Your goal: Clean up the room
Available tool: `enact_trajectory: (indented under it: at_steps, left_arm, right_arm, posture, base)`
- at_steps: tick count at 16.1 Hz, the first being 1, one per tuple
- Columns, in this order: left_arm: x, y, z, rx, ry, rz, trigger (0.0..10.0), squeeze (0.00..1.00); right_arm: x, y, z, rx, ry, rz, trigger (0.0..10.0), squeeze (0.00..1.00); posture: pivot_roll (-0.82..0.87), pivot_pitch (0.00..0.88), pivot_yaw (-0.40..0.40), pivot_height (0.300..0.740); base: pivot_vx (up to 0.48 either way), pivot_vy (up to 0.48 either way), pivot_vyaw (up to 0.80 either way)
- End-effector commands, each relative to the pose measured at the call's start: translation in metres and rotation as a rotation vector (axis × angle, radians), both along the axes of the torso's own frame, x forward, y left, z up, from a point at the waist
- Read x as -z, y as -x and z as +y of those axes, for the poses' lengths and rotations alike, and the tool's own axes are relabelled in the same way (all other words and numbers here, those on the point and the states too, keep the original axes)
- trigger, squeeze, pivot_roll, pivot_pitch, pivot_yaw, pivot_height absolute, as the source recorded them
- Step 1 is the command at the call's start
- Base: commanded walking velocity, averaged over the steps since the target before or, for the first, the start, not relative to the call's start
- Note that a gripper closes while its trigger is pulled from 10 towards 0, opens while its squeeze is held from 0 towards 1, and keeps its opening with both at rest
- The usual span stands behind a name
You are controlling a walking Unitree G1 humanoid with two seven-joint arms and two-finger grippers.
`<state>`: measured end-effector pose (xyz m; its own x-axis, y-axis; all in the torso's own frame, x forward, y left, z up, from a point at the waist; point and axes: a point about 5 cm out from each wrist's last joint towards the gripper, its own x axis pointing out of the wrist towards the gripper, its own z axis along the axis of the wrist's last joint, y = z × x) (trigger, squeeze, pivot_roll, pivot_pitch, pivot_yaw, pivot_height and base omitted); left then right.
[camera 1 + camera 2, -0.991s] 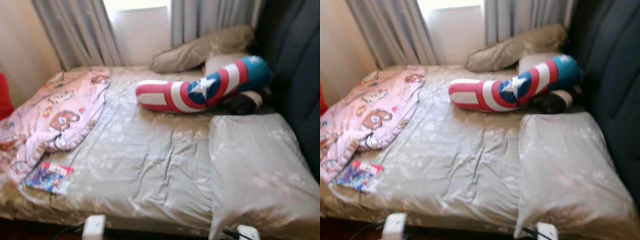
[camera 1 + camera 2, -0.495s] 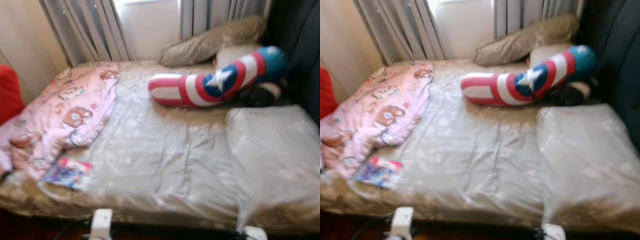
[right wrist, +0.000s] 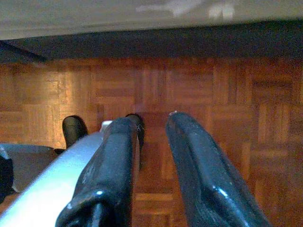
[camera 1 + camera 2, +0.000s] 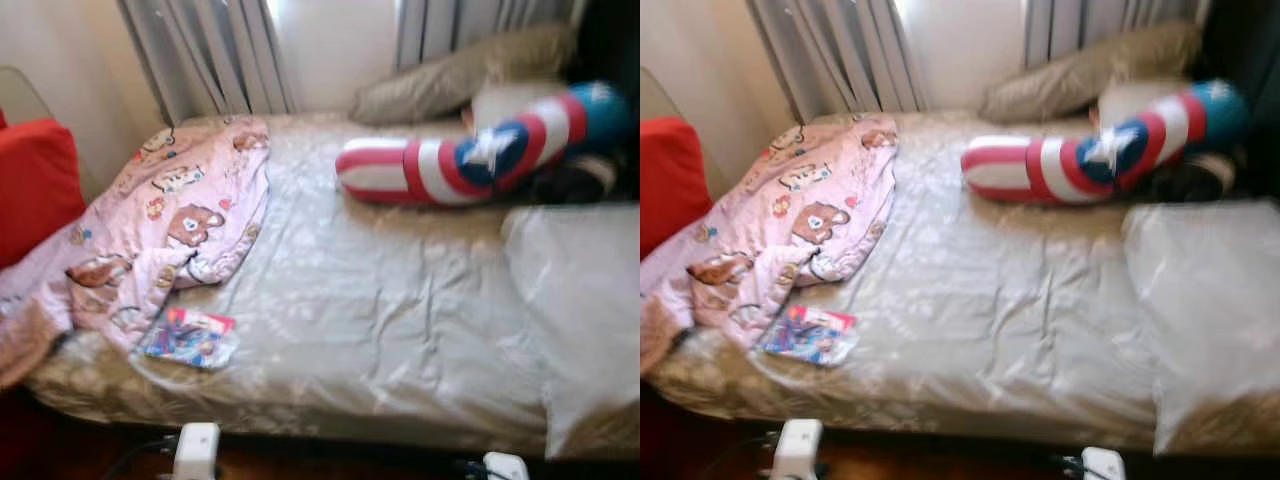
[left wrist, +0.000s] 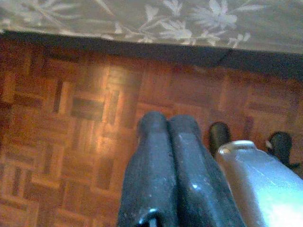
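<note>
A bed [image 4: 400, 330] with a grey-beige floral cover lies before me. On its left side a pink cartoon-print blanket [image 4: 170, 220] is bunched up. A small colourful book [image 4: 188, 337] lies near the front edge beside it. A red, white and blue star bolster [image 4: 470, 165] lies across the far part. My left gripper [image 5: 168, 127] hangs shut over the wooden floor [image 5: 71, 142] by the bed's edge. My right gripper [image 3: 151, 125] hangs open over the same floor, with nothing between its fingers.
A red cushion [image 4: 35, 185] stands at the left. Beige pillows [image 4: 450, 75] lean at the far end under grey curtains [image 4: 220, 50]. A large pale pillow [image 4: 585, 310] covers the bed's right side. A dark headboard runs along the right.
The camera has swung left: the bed, bolster and blanket have shifted right in the picture and the red cushion has come further into view. Nothing on the bed has moved.
</note>
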<state>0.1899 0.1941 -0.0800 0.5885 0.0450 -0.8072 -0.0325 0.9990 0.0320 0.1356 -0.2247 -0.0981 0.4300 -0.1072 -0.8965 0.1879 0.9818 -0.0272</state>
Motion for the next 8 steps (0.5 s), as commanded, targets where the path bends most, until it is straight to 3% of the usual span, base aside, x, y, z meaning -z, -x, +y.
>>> enact_trajectory:
  at_steps: [1, 8]
  left_arm:
    - [-0.0010, 0.0007, 0.0091, -0.010, -0.025, 0.003, 10.0, 0.00]
    - [-0.0005, 0.0012, 0.0068, -0.015, -0.014, 0.001, 10.0, 0.00]
  right_arm:
    - [-0.0001, -0.0044, 0.0067, 0.000, -0.014, -0.010, 10.0, 0.00]
    - [-0.0034, -0.0136, 0.0067, -0.005, -0.002, -0.029, 10.0, 0.00]
  posture:
    - [-0.05, 0.000, 0.096, 0.740]
    - [-0.04, 0.000, 0.077, 0.740]
  base:
    - [0.000, 0.398, 0.00]
    - [0.000, 0.399, 0.00]
